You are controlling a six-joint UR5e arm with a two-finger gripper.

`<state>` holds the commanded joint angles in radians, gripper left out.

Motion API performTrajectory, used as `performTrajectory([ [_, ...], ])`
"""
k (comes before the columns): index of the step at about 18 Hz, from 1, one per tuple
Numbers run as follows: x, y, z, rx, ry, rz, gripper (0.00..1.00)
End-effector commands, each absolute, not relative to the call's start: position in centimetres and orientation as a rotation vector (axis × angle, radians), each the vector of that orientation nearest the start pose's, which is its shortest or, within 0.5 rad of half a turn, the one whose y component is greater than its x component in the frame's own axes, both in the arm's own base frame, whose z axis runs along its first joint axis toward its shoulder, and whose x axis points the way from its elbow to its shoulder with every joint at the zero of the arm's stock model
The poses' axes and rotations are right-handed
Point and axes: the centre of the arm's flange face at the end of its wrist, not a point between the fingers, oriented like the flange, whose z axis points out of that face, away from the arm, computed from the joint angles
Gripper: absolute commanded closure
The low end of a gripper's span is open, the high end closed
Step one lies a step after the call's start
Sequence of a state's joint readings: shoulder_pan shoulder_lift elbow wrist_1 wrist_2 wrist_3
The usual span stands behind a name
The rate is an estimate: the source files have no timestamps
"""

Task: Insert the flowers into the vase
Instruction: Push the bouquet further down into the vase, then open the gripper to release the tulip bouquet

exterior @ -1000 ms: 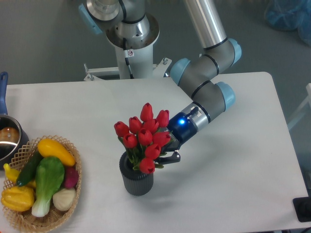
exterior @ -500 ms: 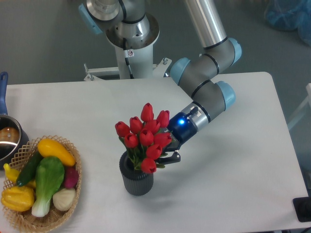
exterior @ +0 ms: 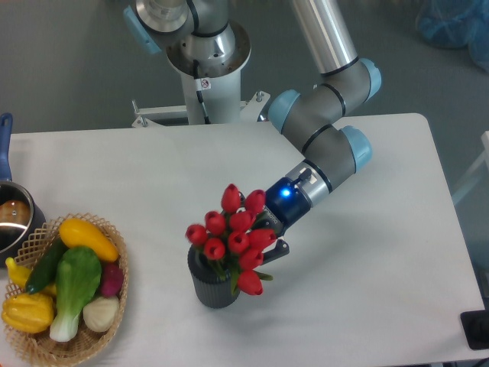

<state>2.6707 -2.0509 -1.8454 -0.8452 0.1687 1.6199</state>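
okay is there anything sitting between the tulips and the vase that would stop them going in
Nothing visible does. The flowers hang directly over the mouth of the vase, their stems apparently already reaching into it, with the gripper beside them. The wicker basket of vegetables sits well off to one side, by the table's edge.

One vase [exterior: 214, 284]; one tulip bunch [exterior: 233, 237], about ten buds; one basket [exterior: 46, 345]; one pot [exterior: 14, 220].
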Motion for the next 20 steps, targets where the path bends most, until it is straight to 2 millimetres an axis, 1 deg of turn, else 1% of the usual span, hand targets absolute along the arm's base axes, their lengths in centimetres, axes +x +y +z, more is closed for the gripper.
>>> performTrajectory([
  [2,-41.2,47.1,25.1,-1.697,0.431,-0.335,0.38],
  [5,-41.2,47.1,25.1,-1.697,0.432,-0.334,0.32],
  [7,-41.2,47.1,25.1,-1.697,0.432,-0.334,0.30],
  [9,-41.2,47.1,25.1,-1.697,0.432,-0.334,0.22],
  [11,-41.3,47.0,25.2,-1.697,0.432,-0.332,0.05],
  [12,-41.3,47.0,25.3,-1.697,0.433,-0.331,0.01],
  [15,-41.3,46.9,25.8,-1.705,0.442,-0.319,0.00],
  [18,-41.2,46.4,26.4,-1.809,0.486,-0.279,0.00],
  [20,-41.1,46.0,26.7,-1.843,0.486,-0.270,0.00],
])
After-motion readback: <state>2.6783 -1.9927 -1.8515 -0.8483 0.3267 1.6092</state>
